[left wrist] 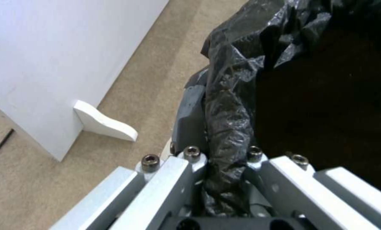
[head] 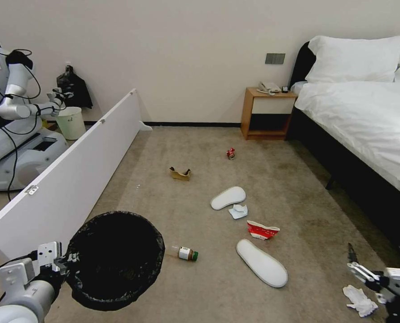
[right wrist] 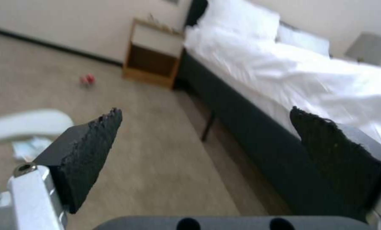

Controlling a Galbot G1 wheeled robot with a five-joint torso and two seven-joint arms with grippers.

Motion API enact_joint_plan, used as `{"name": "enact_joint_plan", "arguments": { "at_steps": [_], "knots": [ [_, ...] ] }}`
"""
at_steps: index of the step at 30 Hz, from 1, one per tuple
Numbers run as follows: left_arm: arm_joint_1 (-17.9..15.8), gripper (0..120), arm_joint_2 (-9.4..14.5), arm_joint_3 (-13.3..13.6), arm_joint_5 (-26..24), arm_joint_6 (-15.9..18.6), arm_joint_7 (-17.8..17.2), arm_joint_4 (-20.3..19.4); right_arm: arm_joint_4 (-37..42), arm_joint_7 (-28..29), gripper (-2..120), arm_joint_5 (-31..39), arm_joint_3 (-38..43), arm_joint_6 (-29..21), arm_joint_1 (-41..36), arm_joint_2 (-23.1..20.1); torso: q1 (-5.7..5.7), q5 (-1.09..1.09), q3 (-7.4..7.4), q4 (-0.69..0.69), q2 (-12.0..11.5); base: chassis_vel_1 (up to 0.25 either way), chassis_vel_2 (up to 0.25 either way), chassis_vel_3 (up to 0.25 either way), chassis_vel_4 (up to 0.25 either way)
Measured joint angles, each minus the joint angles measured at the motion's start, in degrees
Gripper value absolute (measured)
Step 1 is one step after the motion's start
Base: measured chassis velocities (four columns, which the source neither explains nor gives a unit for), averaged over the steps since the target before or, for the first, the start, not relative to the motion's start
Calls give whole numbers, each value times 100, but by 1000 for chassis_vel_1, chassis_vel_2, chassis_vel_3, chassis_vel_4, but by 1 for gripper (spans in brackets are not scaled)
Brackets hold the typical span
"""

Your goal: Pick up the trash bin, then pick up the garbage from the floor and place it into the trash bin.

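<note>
The trash bin (head: 115, 259), lined with a black bag, hangs at lower left with my left gripper (head: 68, 260) shut on its rim. The left wrist view shows the fingers (left wrist: 191, 118) clamping the bag's folded edge (left wrist: 228, 105). Garbage lies on the carpet: two white slippers (head: 228, 197) (head: 261, 268), a tissue (head: 238, 211), a red-white carton (head: 262, 230), a green-capped bottle (head: 186, 253), torn cardboard (head: 180, 173), a red can (head: 230, 153) and a crumpled white tissue (head: 360, 300). My right gripper (head: 379, 258) (right wrist: 205, 111) is open and holds nothing, well above the floor.
A long white board (head: 74, 175) runs along the left, with another robot (head: 11, 112) and a cream bucket (head: 71, 122) behind it. A bed (head: 366, 116) with a dark base fills the right side, and a wooden nightstand (head: 267, 112) stands at the far wall.
</note>
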Motion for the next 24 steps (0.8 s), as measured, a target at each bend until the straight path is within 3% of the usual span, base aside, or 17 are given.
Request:
{"name": "enact_joint_plan", "arguments": {
  "at_steps": [4,12,17,24],
  "knots": [
    [-11,3,31,-33,-34,0,12,33,-426,-87,100,231,345,-331,-138,-359,0,0,-1,1,0,0,0,0,0],
    [-10,3,63,-58,-57,0,50,69,-1256,-211,100,97,477,-643,-95,-592,0,0,-1,0,0,0,0,0,0],
    [-17,3,77,-101,-85,0,59,71,-2445,-400,100,-125,516,-549,226,-616,0,2,-1,0,0,0,0,0,0],
    [-14,3,71,-108,-75,0,58,66,-3513,-519,100,-201,467,-363,662,-473,0,0,-1,0,0,0,0,0,0]
  ]
}}
